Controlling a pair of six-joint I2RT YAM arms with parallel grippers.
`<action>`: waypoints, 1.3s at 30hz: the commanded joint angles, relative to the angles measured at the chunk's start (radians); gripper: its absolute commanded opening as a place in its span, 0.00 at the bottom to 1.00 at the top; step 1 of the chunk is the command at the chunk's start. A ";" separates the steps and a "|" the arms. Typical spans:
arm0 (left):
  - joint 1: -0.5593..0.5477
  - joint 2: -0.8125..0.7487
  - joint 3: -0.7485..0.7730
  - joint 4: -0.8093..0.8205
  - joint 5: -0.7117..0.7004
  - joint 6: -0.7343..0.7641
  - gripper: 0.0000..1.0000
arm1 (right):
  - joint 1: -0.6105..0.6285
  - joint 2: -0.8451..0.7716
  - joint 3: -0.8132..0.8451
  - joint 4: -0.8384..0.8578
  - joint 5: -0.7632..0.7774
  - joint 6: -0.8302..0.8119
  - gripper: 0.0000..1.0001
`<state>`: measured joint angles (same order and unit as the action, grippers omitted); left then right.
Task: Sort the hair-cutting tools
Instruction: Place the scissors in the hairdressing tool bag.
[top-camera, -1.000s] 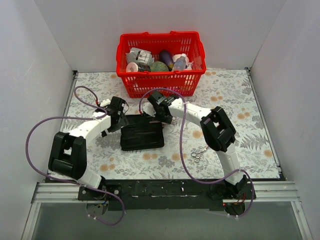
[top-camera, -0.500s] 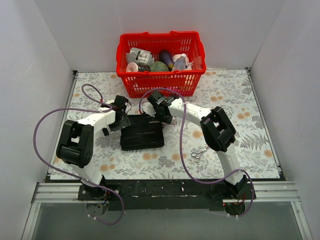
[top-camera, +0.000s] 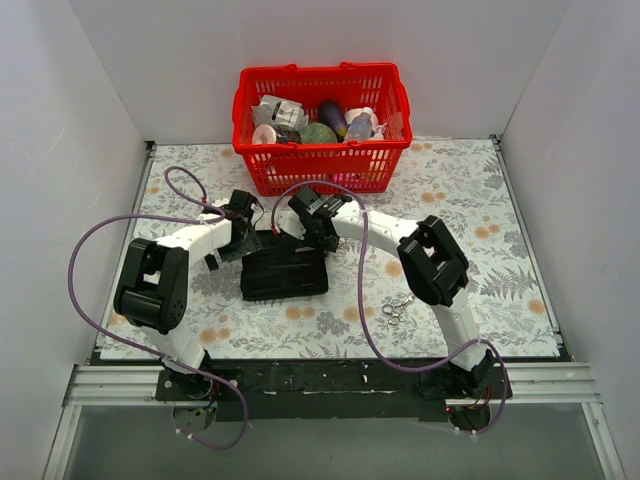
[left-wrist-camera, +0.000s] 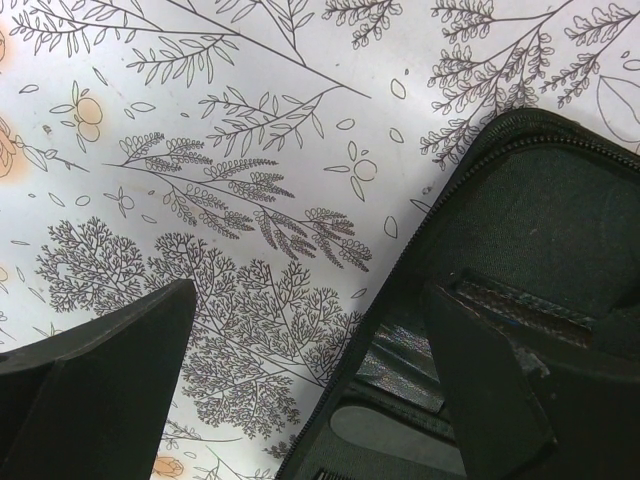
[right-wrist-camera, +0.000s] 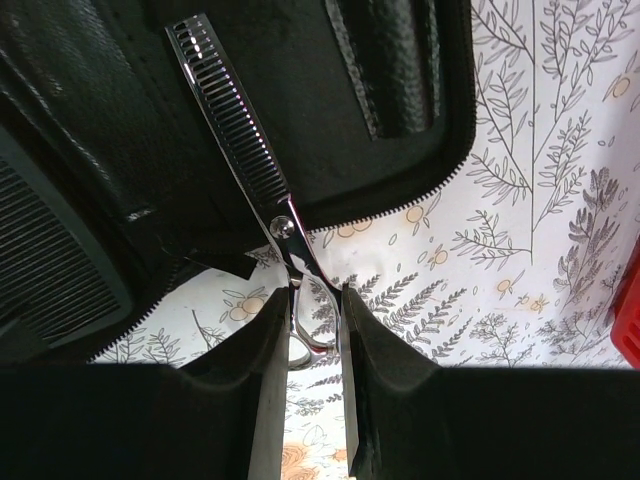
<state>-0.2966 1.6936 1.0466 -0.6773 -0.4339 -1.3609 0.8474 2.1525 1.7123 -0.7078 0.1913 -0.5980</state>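
Open black case (top-camera: 285, 272) lies flat on the floral cloth (top-camera: 480, 250), zipper edge showing; all places given from it.

Right gripper (right-wrist-camera: 312, 300) is at the case's far right corner. Fingers are pressed in on the thinning scissors (right-wrist-camera: 235, 130), pinching the shanks just below the pivot screw. The toothed blade reaches in over the case lining and points toward an inner strap. The finger rings are off the case edge, over the cloth and mostly hidden between the fingers. Cannot tell if the blade touches the lining or hangs just above it.

Ribbed black strip (right-wrist-camera: 55, 265) inside the case, left of the blade in the right wrist view. It reads like comb teeth, but cannot tell for sure.

Left gripper (left-wrist-camera: 310, 300) is at the case's far left corner, low over the cloth. Fingers are spread wide with nothing between them. One finger (left-wrist-camera: 110, 370) is over bare cloth just outside the case. The other is over the case's corner and inner pocket. Cannot tell if it touches the case.

Second scissors (top-camera: 397, 308), silver, lie flat on the cloth to the right of the case on its near side. They are well apart from both grippers, beside the right arm's forearm.

Red basket (top-camera: 320, 165) stands beyond the case's far edge, close behind both grippers, with bottles and packets inside.
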 joint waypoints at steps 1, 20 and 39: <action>0.005 0.006 0.001 0.016 -0.026 0.011 0.98 | 0.021 0.006 0.049 -0.004 -0.018 -0.029 0.01; 0.010 -0.034 -0.025 0.027 -0.014 0.016 0.98 | 0.104 0.129 0.222 -0.021 -0.007 -0.028 0.01; 0.013 -0.049 -0.034 0.032 -0.016 0.020 0.98 | 0.130 0.208 0.317 0.037 -0.115 0.046 0.01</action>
<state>-0.2874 1.6852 1.0340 -0.6483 -0.4255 -1.3491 0.9440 2.3329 1.9812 -0.7723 0.2020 -0.6044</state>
